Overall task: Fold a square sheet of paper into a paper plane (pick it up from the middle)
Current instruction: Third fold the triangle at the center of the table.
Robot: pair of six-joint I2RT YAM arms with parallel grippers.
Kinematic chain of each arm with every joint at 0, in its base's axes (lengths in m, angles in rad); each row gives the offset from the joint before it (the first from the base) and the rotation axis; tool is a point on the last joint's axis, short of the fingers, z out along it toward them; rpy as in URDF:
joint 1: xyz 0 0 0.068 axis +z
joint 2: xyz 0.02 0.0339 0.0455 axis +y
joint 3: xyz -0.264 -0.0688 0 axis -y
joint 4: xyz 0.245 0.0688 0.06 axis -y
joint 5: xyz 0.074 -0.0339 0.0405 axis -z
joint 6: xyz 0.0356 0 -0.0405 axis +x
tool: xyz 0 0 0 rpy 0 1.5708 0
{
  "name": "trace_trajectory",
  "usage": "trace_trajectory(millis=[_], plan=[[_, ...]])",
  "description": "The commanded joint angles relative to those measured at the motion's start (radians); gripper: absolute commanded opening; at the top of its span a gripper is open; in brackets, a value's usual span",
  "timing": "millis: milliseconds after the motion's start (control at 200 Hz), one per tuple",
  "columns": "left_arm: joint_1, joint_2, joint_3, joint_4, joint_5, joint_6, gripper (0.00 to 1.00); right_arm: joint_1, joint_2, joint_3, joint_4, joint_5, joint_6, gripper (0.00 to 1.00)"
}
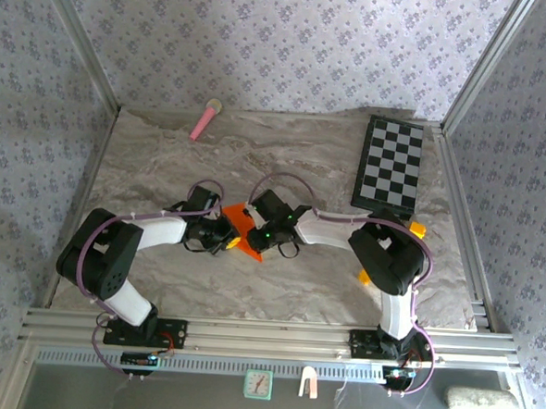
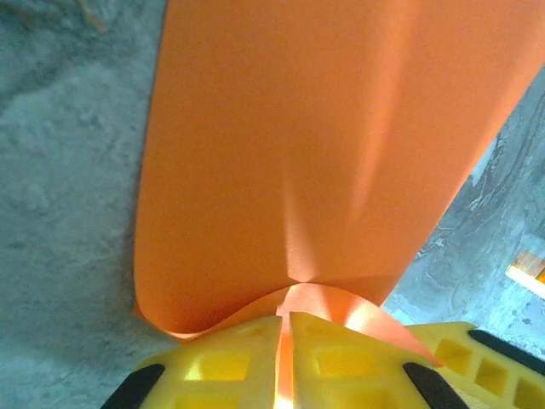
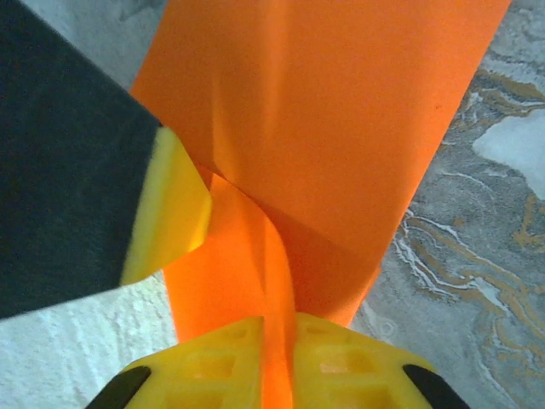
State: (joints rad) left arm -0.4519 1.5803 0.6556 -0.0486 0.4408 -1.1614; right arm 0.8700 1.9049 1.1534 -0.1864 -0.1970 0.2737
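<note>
Seen from above, the thin bright orange paper sheet lay largely hidden beneath the left gripper and right gripper, its folds unreadable. Its far edge ran off both wrist views; in the right one a blurred dark, yellow-tipped shape covered one side.

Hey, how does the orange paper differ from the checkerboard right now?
The orange paper is plain, one colour; the checkerboard has black and white squares. The paper is bent and creased, pinched by the left pincer and right pincer; the checkerboard lies flat at the table's far right, untouched. The paper looks smaller than the checkerboard. Both look thin.
</note>
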Motion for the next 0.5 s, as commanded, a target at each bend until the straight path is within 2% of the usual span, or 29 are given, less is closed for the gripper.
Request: trace_trajectory(millis=[0, 85, 225, 495], plan=[[-0.004, 0.033, -0.004, -0.080, -0.036, 0.001, 0.13, -0.009, -0.050, 0.069, -0.074, -0.023, 0.038, 0.24], [-0.004, 0.034, -0.002, -0.081, -0.038, 0.002, 0.13, -0.013, -0.081, 0.069, -0.094, -0.013, 0.050, 0.28], [-0.004, 0.038, -0.002, -0.079, -0.040, -0.004, 0.12, -0.020, -0.121, 0.048, -0.101, -0.023, 0.056, 0.28], [-0.004, 0.043, -0.001, -0.078, -0.044, -0.011, 0.12, -0.006, -0.130, -0.036, -0.073, -0.159, 0.021, 0.12]])
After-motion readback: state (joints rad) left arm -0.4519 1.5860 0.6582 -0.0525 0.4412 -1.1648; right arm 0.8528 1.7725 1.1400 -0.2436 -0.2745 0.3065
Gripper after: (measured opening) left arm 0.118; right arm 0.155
